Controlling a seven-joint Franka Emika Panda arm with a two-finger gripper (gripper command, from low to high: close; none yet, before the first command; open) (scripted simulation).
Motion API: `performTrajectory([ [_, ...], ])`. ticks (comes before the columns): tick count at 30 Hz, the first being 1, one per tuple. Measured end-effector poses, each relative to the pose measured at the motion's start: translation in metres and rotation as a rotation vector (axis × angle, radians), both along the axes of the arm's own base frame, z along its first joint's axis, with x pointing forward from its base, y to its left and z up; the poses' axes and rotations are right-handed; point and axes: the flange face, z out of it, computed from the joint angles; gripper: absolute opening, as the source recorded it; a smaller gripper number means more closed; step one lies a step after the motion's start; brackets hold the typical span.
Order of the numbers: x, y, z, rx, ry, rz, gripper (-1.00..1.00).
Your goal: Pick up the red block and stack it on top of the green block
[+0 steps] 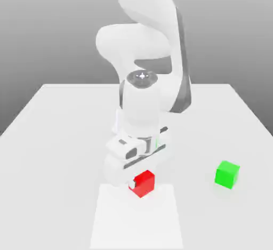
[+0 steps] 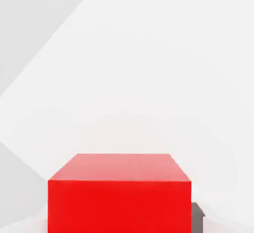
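The red block [image 1: 144,183] rests on the white table, about at the exterior view's centre, near the front. My gripper [image 1: 142,179] has come down over it, and one white fingertip [image 1: 131,183] presses against the side of the block that faces the exterior view's left; the other finger is hidden behind the cube. The hand view has the red block [image 2: 119,197] very close, with a dark finger edge [image 2: 198,216] against its side. The jaws look shut on it. The green block [image 1: 227,174] sits apart on the table, toward the exterior view's right.
The white table [image 1: 58,137] spreads on all sides, with a brighter rectangular patch [image 1: 136,222] under and in front of the red block. The arm's white body [image 1: 141,105] rises directly behind the gripper.
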Motion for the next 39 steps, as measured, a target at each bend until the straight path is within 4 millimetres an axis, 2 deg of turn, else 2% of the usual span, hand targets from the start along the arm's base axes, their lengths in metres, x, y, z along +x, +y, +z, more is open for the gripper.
performTrajectory([
  [2,0.001,0.0,0.007,0.0,0.0,0.0,-1.0],
  [9,0.0,0.0,0.058,0.001,0.0,0.0,-1.0],
  [10,0.001,0.005,0.063,0.001,0.0,0.014,-1.0],
  [13,0.004,0.034,0.07,0.001,0.0,0.083,-1.0],
  [20,0.001,0.115,0.082,0.002,0.0,0.275,-1.0],
  [25,-0.014,0.175,0.091,0.002,0.001,0.414,-1.0],
  [30,-0.041,0.232,0.101,0.001,0.0,0.552,-1.0],
  [32,-0.046,0.243,0.092,0.0,0.0,0.579,-1.0],
  [37,-0.048,0.246,0.046,-0.001,-0.001,0.586,-1.0],
  [38,-0.048,0.246,0.039,-0.001,-0.001,0.587,1.0],
  [39,-0.049,0.247,0.039,-0.001,-0.001,0.587,1.0],
])
